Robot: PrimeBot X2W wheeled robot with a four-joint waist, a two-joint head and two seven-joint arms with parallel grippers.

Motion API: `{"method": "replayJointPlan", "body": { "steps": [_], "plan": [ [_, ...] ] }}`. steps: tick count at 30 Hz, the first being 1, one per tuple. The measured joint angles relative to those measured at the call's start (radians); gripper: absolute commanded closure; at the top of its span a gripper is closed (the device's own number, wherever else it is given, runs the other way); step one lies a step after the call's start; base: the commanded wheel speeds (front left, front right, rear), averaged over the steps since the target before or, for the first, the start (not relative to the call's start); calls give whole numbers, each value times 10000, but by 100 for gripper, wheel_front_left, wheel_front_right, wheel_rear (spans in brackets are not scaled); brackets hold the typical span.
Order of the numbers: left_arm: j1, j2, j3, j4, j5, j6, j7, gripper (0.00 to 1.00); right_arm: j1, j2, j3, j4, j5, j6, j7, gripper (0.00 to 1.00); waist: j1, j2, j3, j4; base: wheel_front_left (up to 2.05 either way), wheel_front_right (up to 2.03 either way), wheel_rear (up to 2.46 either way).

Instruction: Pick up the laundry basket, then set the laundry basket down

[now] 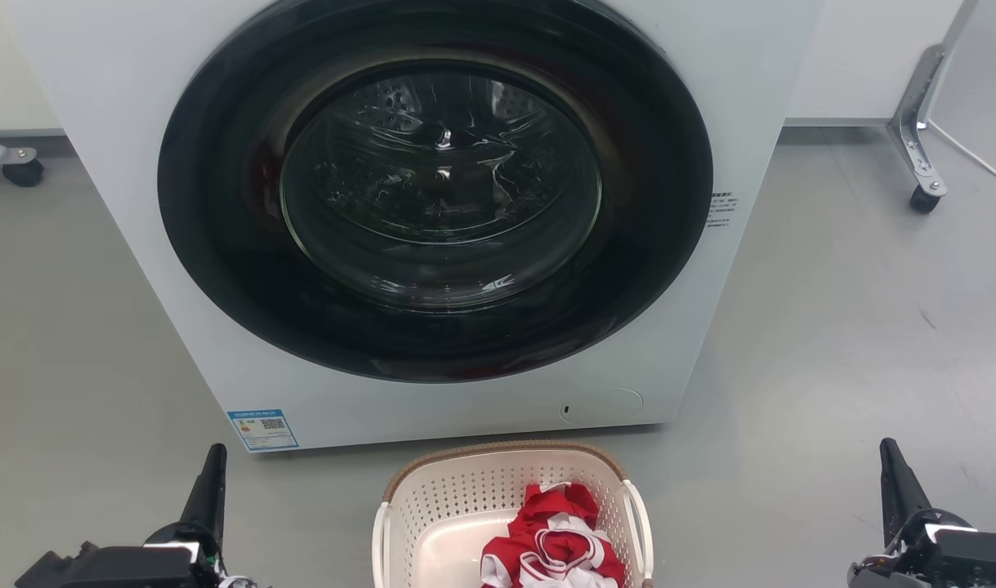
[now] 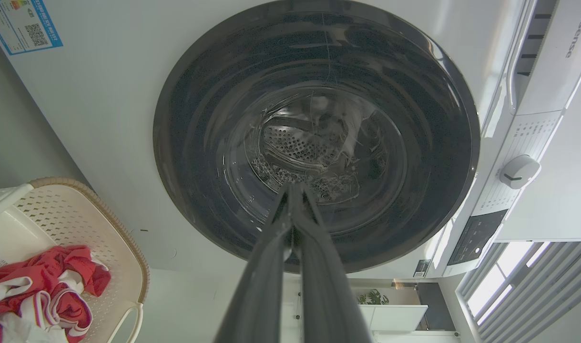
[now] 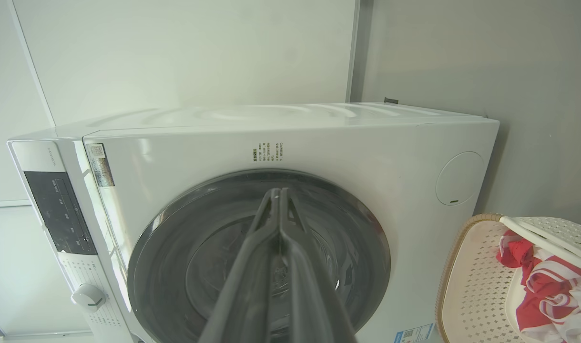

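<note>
1. Nearest the robot, the left hand (image 1: 216, 457) and the right hand (image 1: 891, 461) sit low at either side, pointing toward the machine. The wrist views show each pair of fingers pressed together tip to tip, with nothing between them.
2. Between the hands and well apart from both, the laundry basket (image 1: 465, 490) stands upright on the grey floor (image 1: 832, 367). Neither hand touches it, so the pick-up appears not to have begun. Both the lift and the set-down are left to do.
3. The basket is cream-white perforated plastic with rounded corners, a brown woven-look rim and white side handles (image 1: 640, 523). A crumpled red-and-white garment (image 1: 559, 531) lies inside toward the robot's right, leaving part of the pale bottom bare.
4. Just behind it stands the white washing machine (image 1: 122, 163), whose dark round door (image 1: 436, 188) looks closed. The basket's far rim is close to the machine's base, but it cannot be told whether they touch.
</note>
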Motion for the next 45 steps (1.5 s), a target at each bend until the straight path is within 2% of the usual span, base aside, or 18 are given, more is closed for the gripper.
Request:
{"method": "replayJointPlan", "body": {
  "steps": [25,26,31,45],
  "plan": [
    [0,0,0,0,0,0,0,100,0,0,0,0,0,0,0,100,1,0,0,0,0,0,0],
    [0,0,0,0,0,0,0,0,0,0,0,0,0,0,0,0,0,0,0,0,0,0,0],
    [321,-75,-54,305,0,13,-6,0,287,113,36,313,-6,-13,-13,0,0,0,1,-1,0,0,0],
    [210,-71,-328,190,-15,12,-286,0,194,113,69,130,-153,-12,-282,0,1,0,19,3,0,0,0]
  ]
}}
